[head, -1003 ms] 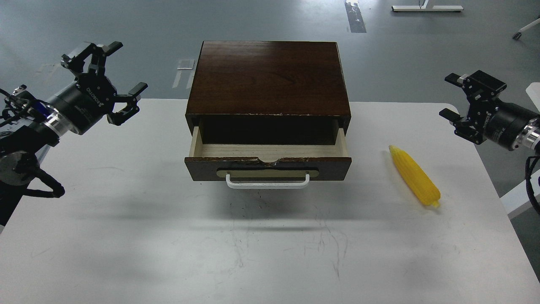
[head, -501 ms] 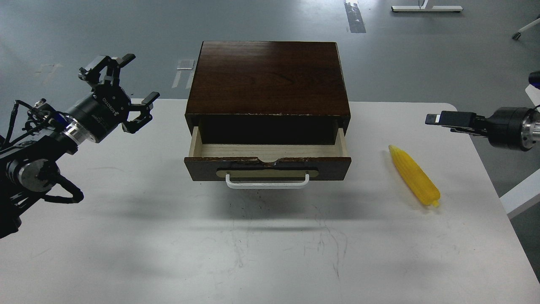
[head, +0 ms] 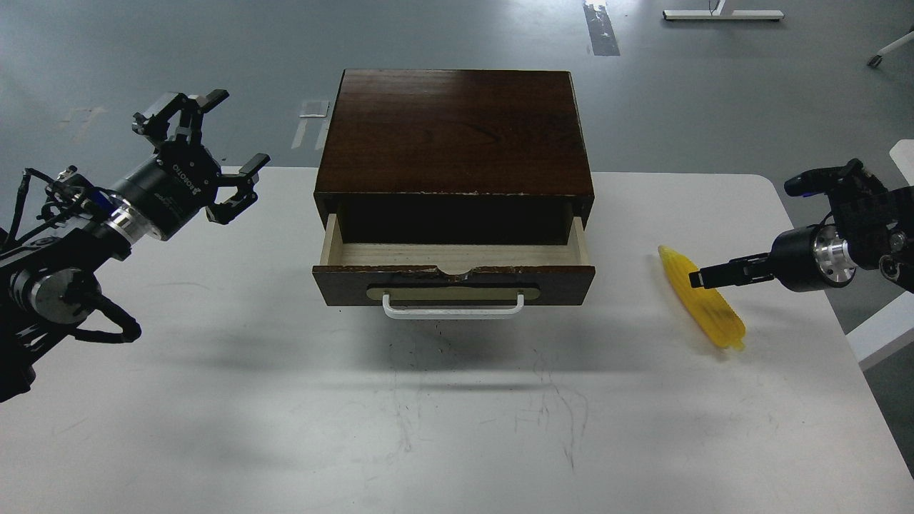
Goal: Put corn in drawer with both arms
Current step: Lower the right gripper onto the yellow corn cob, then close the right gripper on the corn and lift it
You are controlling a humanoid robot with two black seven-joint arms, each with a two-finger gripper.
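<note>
The yellow corn [head: 716, 319] lies on the white table [head: 457, 428], to the right of the dark brown box [head: 453, 128]. The box's drawer [head: 457, 254] is pulled partly open and its pale wood interior is empty. The white bar handle [head: 453, 311] faces me. My right gripper [head: 700, 278] is seen edge-on, low over the upper half of the corn, and its fingers cannot be told apart. I cannot tell if it touches the corn. My left gripper [head: 239, 127] is open and empty, held in the air left of the box's back corner.
The table's right edge runs to the right of the corn, with a white object [head: 882, 328] just beyond it. Loose black cables [head: 107, 328] hang from my left arm. The grey floor lies behind the box.
My right gripper has turned edge-on and dropped from beside the table's right edge down onto the corn. My left arm moved slightly toward the box, then stayed still.
</note>
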